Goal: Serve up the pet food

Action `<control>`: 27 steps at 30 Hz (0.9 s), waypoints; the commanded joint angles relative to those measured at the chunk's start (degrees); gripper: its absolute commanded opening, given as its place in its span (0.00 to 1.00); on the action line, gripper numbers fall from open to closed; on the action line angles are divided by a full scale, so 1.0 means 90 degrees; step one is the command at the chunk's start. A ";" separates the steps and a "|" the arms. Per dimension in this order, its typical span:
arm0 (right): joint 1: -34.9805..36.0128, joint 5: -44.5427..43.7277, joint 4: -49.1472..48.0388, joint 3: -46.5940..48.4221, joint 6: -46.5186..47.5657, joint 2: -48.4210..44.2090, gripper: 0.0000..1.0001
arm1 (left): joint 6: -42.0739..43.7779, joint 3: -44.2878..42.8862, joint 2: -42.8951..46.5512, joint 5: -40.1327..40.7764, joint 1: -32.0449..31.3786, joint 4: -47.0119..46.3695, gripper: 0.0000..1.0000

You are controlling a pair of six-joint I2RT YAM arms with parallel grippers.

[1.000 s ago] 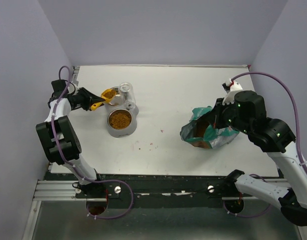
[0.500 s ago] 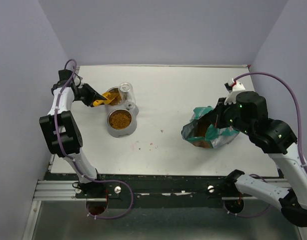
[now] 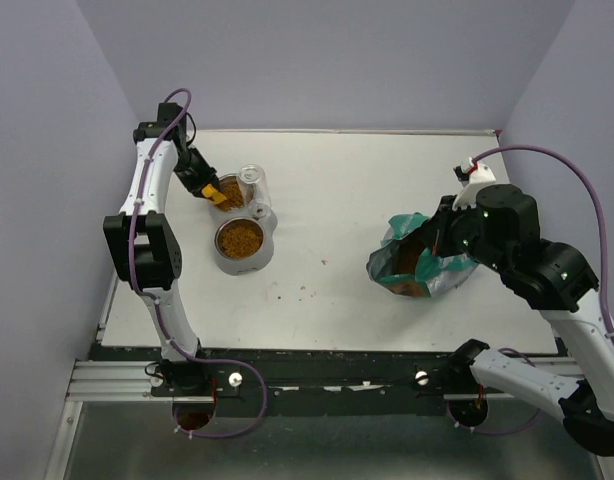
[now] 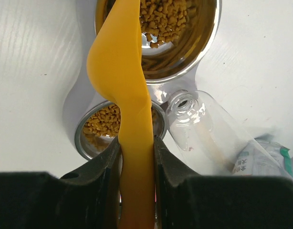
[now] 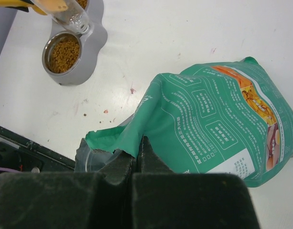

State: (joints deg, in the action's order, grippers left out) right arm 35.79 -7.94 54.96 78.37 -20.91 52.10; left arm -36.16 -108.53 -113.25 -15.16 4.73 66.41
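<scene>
The pet food fills the near bowl [image 3: 240, 239] and lies in the far bowl [image 3: 233, 188] of a grey double feeder [image 3: 218, 262]; more shows inside the open teal bag [image 3: 427, 262]. My left gripper [image 3: 201, 181] is shut on the handle of an orange scoop [image 3: 220, 194], which is tipped over the far bowl. In the left wrist view the scoop [image 4: 119, 90] runs from my gripper [image 4: 136, 143] over both bowls of kibble [image 4: 166, 18]. My right gripper [image 3: 439, 240] is shut on the bag's torn top edge [image 5: 132, 138], holding the bag open.
A clear empty bottle [image 3: 253, 180] stands in the feeder beside the bowls and shows in the left wrist view [image 4: 199, 129]. A few crumbs [image 3: 305, 291] lie on the white table. Purple walls close in the left, back and right sides.
My left arm has swung toward the back of the table, and the scoop has turned from level with kibble in it to tipped over the far bowl. The right gripper and bag barely moved.
</scene>
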 commanded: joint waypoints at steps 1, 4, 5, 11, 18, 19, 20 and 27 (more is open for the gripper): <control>0.0027 -0.0250 -0.0716 0.0121 0.0077 -0.0193 0.00 | 0.0063 -0.0850 -0.0102 0.0854 -0.0320 0.0902 0.00; 0.0027 -0.0221 -0.0726 0.0121 0.0086 -0.0173 0.00 | 0.0024 -0.1036 -0.0092 0.0981 -0.0399 0.1029 0.00; 0.0027 -0.0201 -0.0735 0.0121 0.0096 -0.0164 0.00 | 0.0014 -0.1075 -0.0083 0.0952 -0.0418 0.1058 0.00; 0.0027 -0.0114 -0.0735 0.0140 0.0067 -0.0134 0.00 | 0.0092 -0.1007 0.0064 0.1059 -0.0428 0.1049 0.00; 0.0027 -0.0104 -0.0667 0.0189 -0.0001 -0.0124 0.00 | 0.0209 -0.0998 0.0405 0.0971 -0.0428 0.1078 0.00; 0.0027 -0.0084 -0.0657 0.0179 -0.0021 -0.0115 0.00 | 0.0248 -0.0940 0.0541 0.1029 -0.0418 0.1068 0.00; 0.0027 -0.0084 -0.0648 0.0198 -0.0031 -0.0115 0.00 | 0.0258 -0.0852 0.0726 0.1098 -0.0399 0.1078 0.00; 0.0037 0.0033 -0.0628 0.0248 -0.0089 0.0022 0.00 | 0.0102 0.0621 0.2571 0.1030 -0.0096 0.0590 0.00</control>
State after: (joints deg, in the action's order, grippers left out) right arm 35.81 -8.05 54.98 78.37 -20.97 52.29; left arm -34.83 -108.51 -101.73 -6.90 2.31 73.84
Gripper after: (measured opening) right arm 0.008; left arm 0.338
